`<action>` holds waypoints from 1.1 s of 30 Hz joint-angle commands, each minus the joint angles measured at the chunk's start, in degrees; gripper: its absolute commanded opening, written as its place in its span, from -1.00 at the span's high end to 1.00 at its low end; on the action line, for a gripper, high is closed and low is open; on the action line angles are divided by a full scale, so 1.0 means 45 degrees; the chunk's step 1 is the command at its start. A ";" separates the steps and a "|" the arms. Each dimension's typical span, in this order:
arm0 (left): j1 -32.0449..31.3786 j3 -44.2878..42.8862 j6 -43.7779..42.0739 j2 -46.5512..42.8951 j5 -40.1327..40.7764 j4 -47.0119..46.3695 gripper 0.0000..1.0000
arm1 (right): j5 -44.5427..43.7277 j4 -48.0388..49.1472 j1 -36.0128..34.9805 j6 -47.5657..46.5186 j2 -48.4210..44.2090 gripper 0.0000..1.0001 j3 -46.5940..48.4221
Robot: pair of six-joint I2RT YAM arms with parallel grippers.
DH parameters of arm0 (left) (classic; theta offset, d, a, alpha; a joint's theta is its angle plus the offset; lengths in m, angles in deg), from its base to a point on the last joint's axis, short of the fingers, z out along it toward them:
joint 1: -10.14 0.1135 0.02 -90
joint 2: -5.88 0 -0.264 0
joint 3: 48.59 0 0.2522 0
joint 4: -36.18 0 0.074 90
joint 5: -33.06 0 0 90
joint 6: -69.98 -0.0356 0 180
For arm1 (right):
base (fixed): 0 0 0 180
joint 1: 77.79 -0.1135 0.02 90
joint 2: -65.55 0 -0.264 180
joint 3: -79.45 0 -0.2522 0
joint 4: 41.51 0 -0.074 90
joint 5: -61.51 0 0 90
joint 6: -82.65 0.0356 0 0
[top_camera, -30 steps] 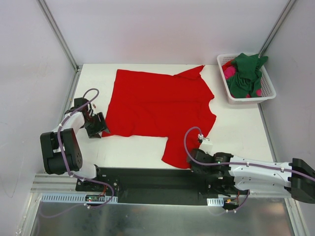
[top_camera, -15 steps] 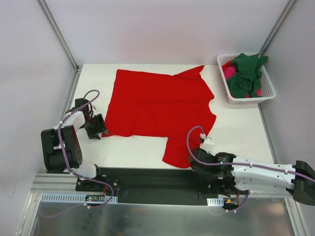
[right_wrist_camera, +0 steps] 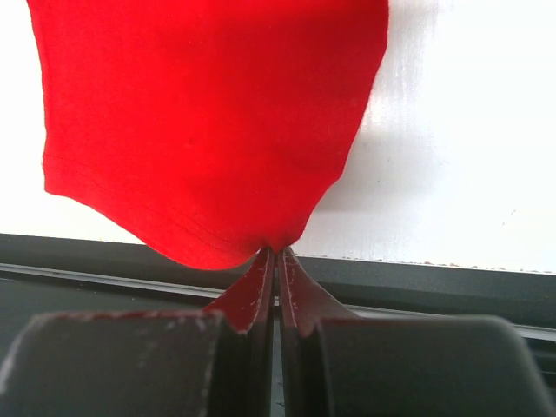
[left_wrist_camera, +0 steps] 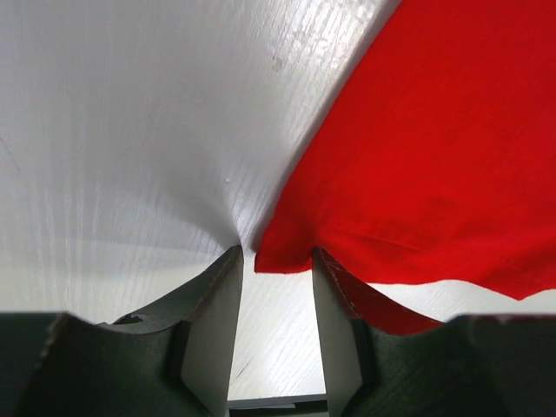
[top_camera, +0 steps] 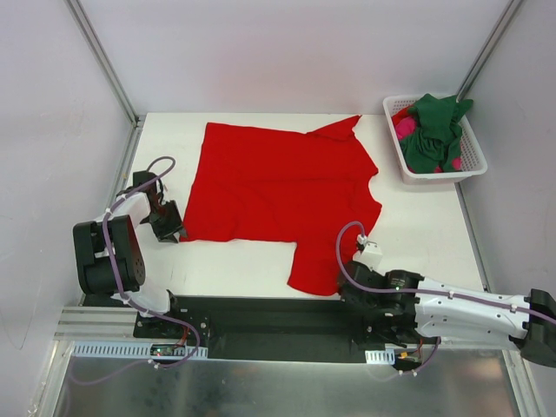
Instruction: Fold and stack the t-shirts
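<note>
The red t-shirt (top_camera: 278, 182) is spread flat over the middle of the bench (top_camera: 417, 226), and its long axis appears to run parallel to the near edge, with what looks like the hem toward the left edge and the neck toward the right. The other garments, green, pink and red, are bundled in the basket (top_camera: 441, 177) at the far right corner, well apart from both arms. The right gripper (right_wrist_camera: 276, 254) is clenched on the tip of the flap of red cloth, probably a sleeve, that reaches the near edge. The left gripper (left_wrist_camera: 276, 261) is set low by the left edge, with its jaws apart on either side of the shirt's near left corner. That corner lies just at the fingertips and is not yet pinched. The cloth therefore extends away from each gripper toward the far edge and the middle. Both grasp points sit on the shirt's near side, each corner being nearer to its own arm. It is judged that a firm pinch by the left gripper is needed first, so that the near side can be lifted evenly and carried across the long axis.
</note>
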 commanded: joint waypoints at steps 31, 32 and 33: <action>0.0027 -0.0762 0.0334 -0.0372 -0.1994 -0.0354 1.00 | -0.2109 -0.2664 0.0096 -0.0589 -0.0448 0.97 0.1390; 0.0027 -0.0801 0.0353 -0.0449 -0.2130 -0.0354 1.00 | -0.2265 -0.2821 0.0115 -0.0707 -0.0331 0.97 0.1759; 0.0027 -0.0860 0.0411 -0.0489 -0.2267 -0.0354 1.00 | -0.2576 -0.3170 0.0115 -0.0766 -0.0272 0.98 0.1975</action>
